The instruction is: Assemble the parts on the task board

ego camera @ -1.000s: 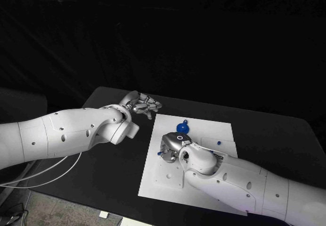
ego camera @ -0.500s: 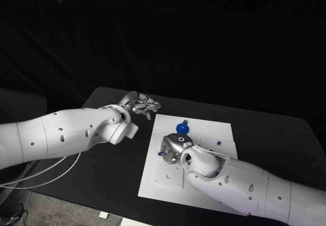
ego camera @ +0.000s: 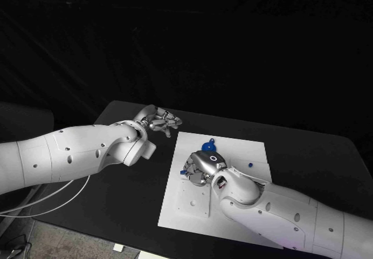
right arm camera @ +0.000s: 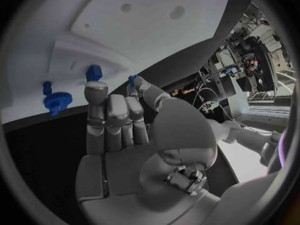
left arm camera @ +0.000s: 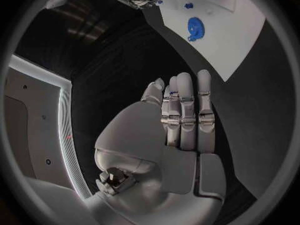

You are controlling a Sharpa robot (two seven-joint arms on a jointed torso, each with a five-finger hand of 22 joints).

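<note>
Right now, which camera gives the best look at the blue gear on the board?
The left wrist view: the blue gear lies unobstructed on the task board, its round toothed outline clear. The right wrist view shows the gear small, near the circle's edge. In the head view, the gear sits just beyond the right hand.

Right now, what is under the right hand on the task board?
The right hand hovers over the task board. The right wrist view shows a small blue part at its fingertips and a blue gear beyond. The board beneath the palm is covered.

black table [ego camera: 116, 178], white task board [ego camera: 186, 210] lying on it
</note>
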